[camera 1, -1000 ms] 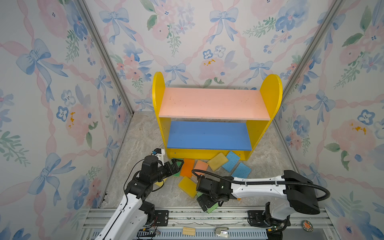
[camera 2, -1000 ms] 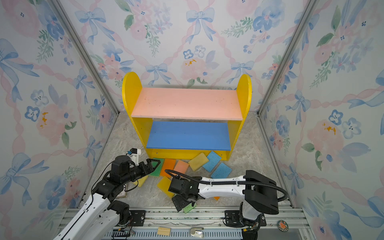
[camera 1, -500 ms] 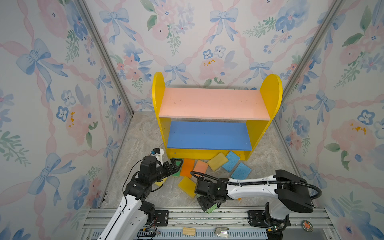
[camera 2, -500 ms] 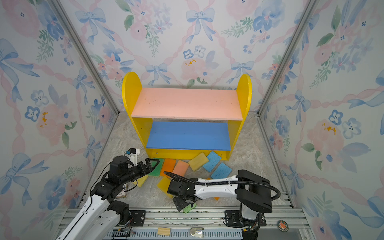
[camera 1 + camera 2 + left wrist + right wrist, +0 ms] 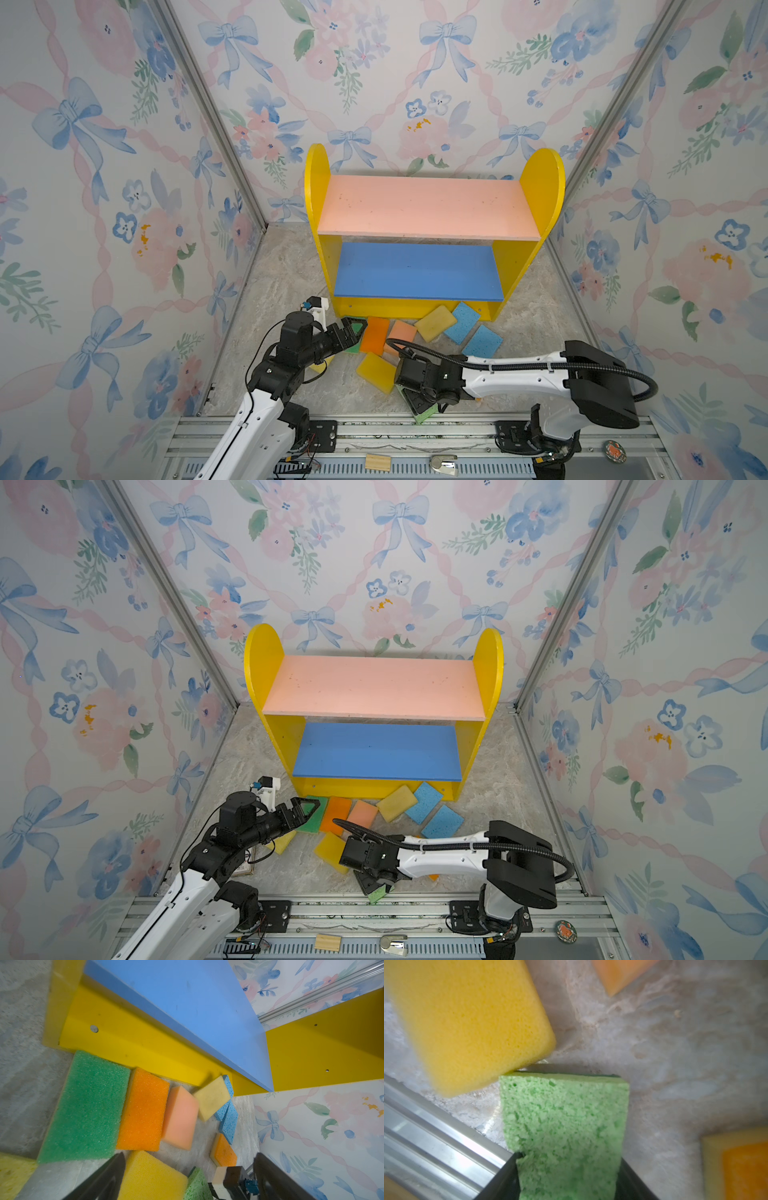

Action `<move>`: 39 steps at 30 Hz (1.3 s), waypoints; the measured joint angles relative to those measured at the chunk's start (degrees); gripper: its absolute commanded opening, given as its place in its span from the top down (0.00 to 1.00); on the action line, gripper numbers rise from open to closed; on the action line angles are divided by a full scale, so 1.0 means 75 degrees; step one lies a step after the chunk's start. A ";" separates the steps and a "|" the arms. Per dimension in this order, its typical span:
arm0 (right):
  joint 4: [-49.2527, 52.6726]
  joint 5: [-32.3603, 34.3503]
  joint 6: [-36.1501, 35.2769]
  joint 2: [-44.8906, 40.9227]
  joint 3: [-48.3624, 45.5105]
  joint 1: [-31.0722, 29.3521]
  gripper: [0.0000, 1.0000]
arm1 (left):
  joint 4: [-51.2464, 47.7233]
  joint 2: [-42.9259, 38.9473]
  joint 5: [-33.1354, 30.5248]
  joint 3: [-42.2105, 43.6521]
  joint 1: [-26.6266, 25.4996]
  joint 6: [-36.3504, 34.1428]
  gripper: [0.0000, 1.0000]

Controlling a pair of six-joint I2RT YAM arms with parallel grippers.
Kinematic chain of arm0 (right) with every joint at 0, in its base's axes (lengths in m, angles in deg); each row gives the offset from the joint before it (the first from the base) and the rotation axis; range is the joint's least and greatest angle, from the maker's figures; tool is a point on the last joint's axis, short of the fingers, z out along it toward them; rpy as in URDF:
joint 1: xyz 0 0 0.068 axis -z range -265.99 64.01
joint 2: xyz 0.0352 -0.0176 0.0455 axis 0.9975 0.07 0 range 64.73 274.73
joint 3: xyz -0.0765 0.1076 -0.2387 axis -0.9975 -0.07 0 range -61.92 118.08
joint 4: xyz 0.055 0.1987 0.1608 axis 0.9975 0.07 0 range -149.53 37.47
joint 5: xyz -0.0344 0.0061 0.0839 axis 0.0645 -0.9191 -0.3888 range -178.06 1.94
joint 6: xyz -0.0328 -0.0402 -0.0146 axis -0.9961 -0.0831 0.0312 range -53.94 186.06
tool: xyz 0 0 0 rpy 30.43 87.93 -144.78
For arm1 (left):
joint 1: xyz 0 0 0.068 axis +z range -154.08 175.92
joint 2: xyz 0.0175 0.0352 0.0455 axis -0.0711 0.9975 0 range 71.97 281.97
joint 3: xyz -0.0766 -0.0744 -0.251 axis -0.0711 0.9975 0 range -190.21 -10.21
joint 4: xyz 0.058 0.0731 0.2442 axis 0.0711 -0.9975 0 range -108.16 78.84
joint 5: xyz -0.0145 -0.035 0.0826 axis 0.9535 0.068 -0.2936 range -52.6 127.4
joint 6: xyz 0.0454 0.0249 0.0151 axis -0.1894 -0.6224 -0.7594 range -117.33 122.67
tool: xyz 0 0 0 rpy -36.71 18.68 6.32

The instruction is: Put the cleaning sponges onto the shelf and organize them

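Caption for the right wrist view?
Right gripper pinches a light green sponge on the floor, beside a yellow sponge and the aluminium rail.

Shelf (image 5: 428, 208): at the back, by the rear wall (image 5: 415, 104)
Sponges (image 5: 434, 323): on the floor (image 5: 291, 291) before it — some along its base
Nearest sponge (image 5: 562, 1118): by the front rail (image 5: 374, 424), between the right gripper (image 5: 420, 405) jaws

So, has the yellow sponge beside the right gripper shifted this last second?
No: the yellow sponge keeps its spot and angle relative to the shelf.

Left end effector (image 5: 354, 330) spread wide, right end effector (image 5: 419, 406) clamping green sponge (image 5: 562, 1126)
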 measured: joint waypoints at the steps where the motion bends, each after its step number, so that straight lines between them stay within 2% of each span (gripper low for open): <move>1: -0.0038 -0.0087 -0.0026 -0.0297 -0.0073 0.0134 0.36 | 0.0000 0.0000 0.0026 0.0000 0.0000 0.0000 0.02; 4: -0.0364 -0.0638 -0.0137 -0.1274 -0.0297 0.0807 0.36 | -0.0017 0.0003 0.0111 -0.0029 0.0003 -0.0003 0.02; 7: -0.1017 -0.1641 -0.0169 -0.1996 -0.0504 0.1757 0.37 | -0.0052 0.0003 0.0224 -0.0157 0.0003 -0.0003 0.02; 12: -0.1839 -0.3139 -0.0128 -0.2413 -0.0481 0.3002 0.36 | -0.0038 0.0009 0.0542 -0.0498 -0.0067 0.0055 0.02; 15: -0.1810 -0.3520 0.0055 -0.2422 -0.0248 0.3497 0.36 | 0.0003 -0.0003 0.0621 -0.0641 -0.0458 0.0163 0.03; 18: -0.1772 -0.3456 0.0458 -0.2436 0.0006 0.3774 0.35 | 0.0169 -0.0242 0.0460 -0.0650 -0.1148 0.0440 0.07; 22: -0.1708 -0.2935 0.0973 -0.2503 0.0227 0.3748 0.35 | 0.0953 -0.0463 -0.0073 -0.0466 -0.2626 0.1032 0.12; 25: -0.1655 -0.2506 0.1169 -0.2512 0.0393 0.3625 0.35 | 0.1553 -0.0239 -0.0650 -0.0184 -0.3832 0.1405 0.14; 28: -0.1670 -0.2206 0.1335 -0.2527 0.0449 0.3532 0.35 | 0.2101 0.0373 -0.1142 -0.0128 -0.4730 0.1609 0.18; 33: -0.1655 -0.1938 0.1445 -0.2535 0.0475 0.3343 0.35 | 0.2672 0.1201 -0.1638 -0.0128 -0.5053 0.1687 0.25; 37: -0.1664 -0.1868 0.1483 -0.2538 0.0522 0.3133 0.35 | 0.3179 0.1411 -0.1891 -0.0128 -0.5053 0.1749 0.43; 39: -0.1664 -0.1865 0.1504 -0.2538 0.0522 0.3080 0.35 | 0.3418 0.1478 -0.1947 -0.0128 -0.5053 0.1731 0.49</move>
